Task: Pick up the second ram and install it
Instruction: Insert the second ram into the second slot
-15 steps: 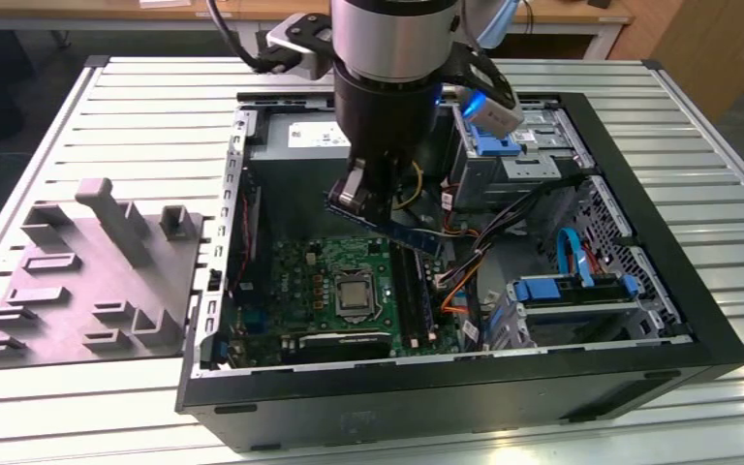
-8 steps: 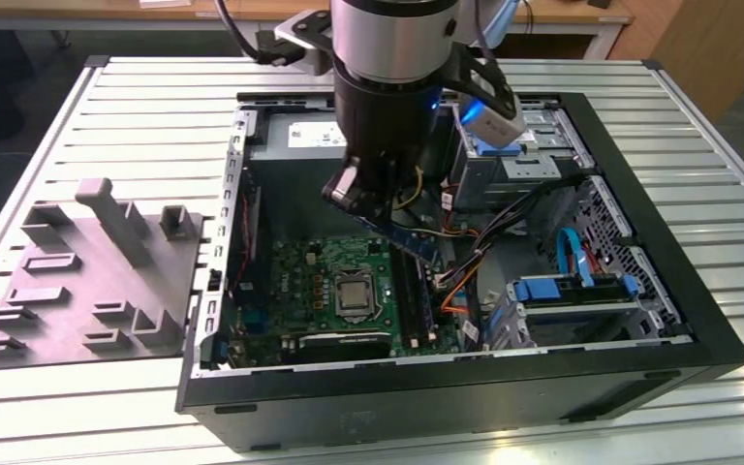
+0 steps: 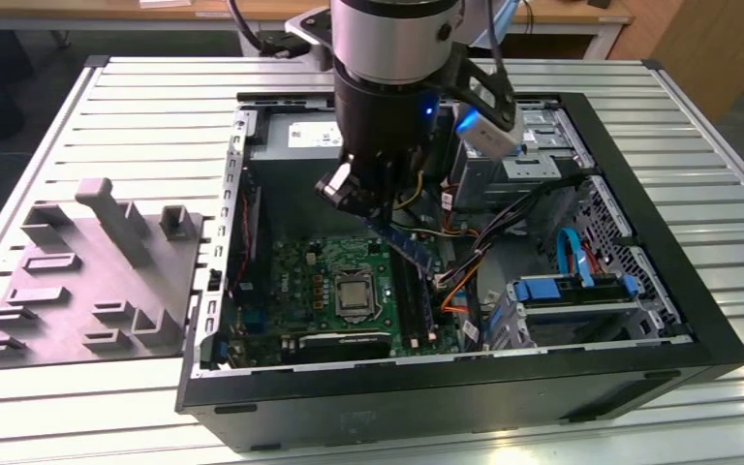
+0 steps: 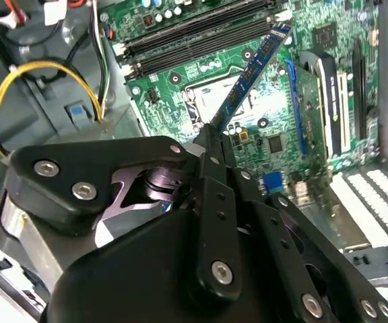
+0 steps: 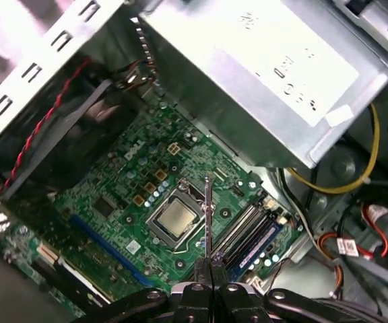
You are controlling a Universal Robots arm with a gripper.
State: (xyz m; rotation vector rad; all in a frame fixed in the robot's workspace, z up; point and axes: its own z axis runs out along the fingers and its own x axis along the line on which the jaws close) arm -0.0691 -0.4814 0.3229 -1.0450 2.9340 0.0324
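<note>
Two black fingers of the gripper are pinched together on one end of the second ram, and that end is hidden between them. In the second wrist view the stick rises at a slant from the grip, bluish-green with a row of dark chips, hanging in the air above the motherboard and apart from the black slots. In the first wrist view it is seen edge-on as a thin line over the silver socket, so its chips cannot be made out. A bluish strip lies along one slot there; whether it is seated I cannot tell.

In the exterior view the arm's thick body covers the back of the open case, and the stick tilts down from the gripper toward the exterior view's right, above the board. A yellow cable loops beside the metal power supply.

The case lies on a table of ribbed metal slats. A grey moulded fixture sits just beside it, on the exterior view's left. Beyond the table stand wooden furniture, cut off by the frame, and dark floor.
</note>
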